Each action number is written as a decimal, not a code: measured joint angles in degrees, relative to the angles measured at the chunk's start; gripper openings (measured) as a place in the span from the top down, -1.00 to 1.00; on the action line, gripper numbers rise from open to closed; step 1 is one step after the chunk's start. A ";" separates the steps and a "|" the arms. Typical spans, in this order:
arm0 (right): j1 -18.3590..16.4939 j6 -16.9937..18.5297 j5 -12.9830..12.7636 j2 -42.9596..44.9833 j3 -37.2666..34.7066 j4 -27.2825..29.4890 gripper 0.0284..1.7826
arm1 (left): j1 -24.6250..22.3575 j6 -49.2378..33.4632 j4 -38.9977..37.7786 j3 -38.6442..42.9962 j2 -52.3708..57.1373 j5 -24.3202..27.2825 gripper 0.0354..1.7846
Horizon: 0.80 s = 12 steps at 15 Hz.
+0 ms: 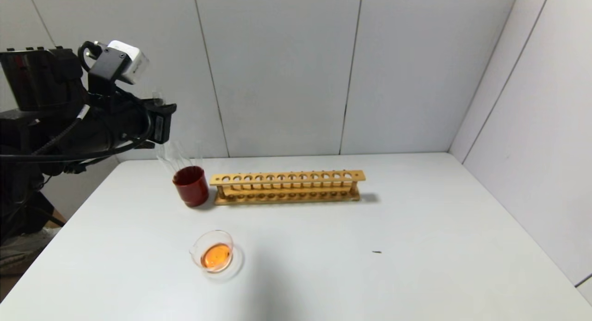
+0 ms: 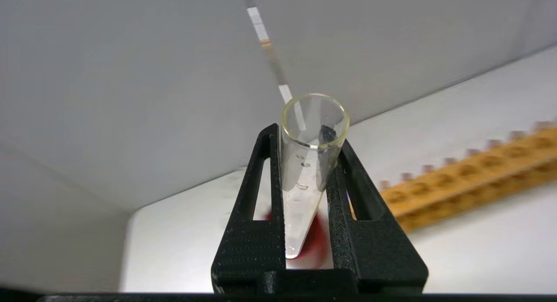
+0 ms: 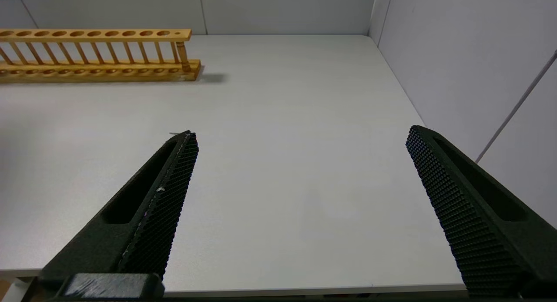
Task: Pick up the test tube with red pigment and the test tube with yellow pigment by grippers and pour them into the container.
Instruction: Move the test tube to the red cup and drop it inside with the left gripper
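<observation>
My left gripper (image 1: 163,121) is raised at the far left, above the dark red cup (image 1: 191,187). It is shut on a clear test tube (image 2: 304,184). The tube's open mouth points up and its rounded end hangs over the cup (image 2: 317,245). Only droplets show inside it, no coloured liquid. No tube with red or yellow liquid is in view. The container (image 1: 196,250), a low glass dish, sits on the near left of the table with orange liquid in it. My right gripper (image 3: 301,132) is open and empty above the table's near right part.
A long wooden tube rack (image 1: 286,187) stands empty beside the cup, and shows in the right wrist view (image 3: 95,54). Clear colourless tubes (image 1: 175,155) lean in the cup. Grey walls close the back and right. A small dark speck (image 1: 377,252) lies on the table.
</observation>
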<state>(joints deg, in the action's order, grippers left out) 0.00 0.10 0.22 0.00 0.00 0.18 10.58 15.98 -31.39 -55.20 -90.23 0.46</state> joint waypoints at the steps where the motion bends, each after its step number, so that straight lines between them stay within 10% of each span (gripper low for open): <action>1: 0.00 -0.02 0.00 0.00 0.00 0.00 -0.96 | -0.17 -1.00 0.00 0.18 -0.61 2.51 0.67; 12: 0.00 -0.02 0.02 0.00 0.00 0.00 -0.96 | -3.75 -2.89 -7.77 1.58 -10.56 4.60 0.67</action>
<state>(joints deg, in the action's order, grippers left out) 0.00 0.07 0.24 0.00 0.00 0.18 6.83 13.09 -39.16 -53.61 -100.79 5.06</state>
